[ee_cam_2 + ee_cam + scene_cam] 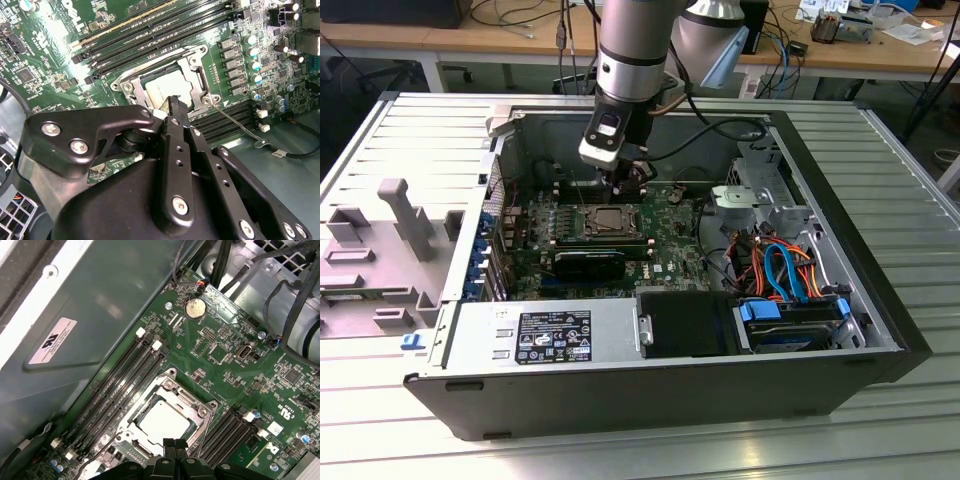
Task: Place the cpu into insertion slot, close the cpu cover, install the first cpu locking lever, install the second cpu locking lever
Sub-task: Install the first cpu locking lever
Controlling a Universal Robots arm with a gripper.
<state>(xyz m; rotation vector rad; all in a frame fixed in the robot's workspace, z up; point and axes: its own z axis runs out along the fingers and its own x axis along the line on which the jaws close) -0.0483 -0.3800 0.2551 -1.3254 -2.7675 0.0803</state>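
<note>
With the hand [175,443] clenched on nothing above the cpu cover [188,399], the thin wire locking lever [237,123] is probably stiff and springy; press near its free end.

The computer case [851,235] lies open on the surface [620,455], with the circuit board [668,262] flat inside it. The insertion slot [610,222] sits on the board between two banks of memory slots [118,385]. The cpu [165,422] lies in the slot, framed by the cpu cover [194,402]. The gripper [634,184] hangs over the slot's far edge in the exterior view. The power supply [545,335] occupies the case's near side.
</note>
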